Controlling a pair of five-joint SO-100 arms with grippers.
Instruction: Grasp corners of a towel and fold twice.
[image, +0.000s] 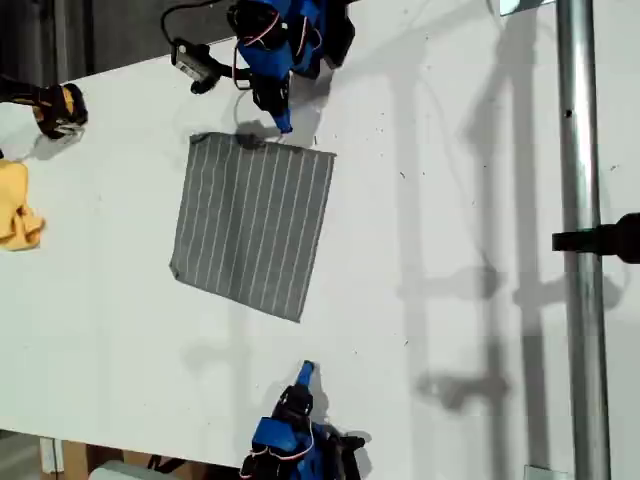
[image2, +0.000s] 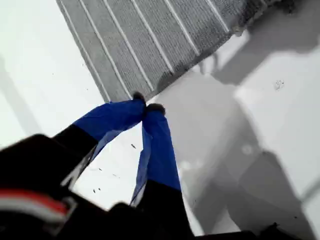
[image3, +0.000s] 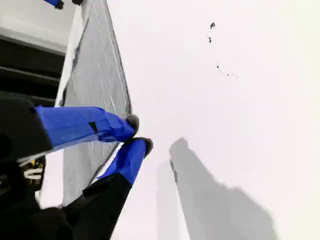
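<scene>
The towel (image: 250, 225) is lying flat and unfolded on the white counter (image: 450, 200), a little toward 10 o'clock from the middle of the exterior view. My first pincer (image: 281, 122) is hovering at the towel's 12 o'clock edge, just beside the cloth, its blue tips pressing together and gripping nothing. My second pincer (image: 306, 370) is waiting at the towel's 6 o'clock, near its closest corner (image: 298, 319) but apart from it, tips nearly meeting and holding nothing. A yellow cloth (image: 15, 215) is sitting at 9 o'clock, well apart.
</scene>
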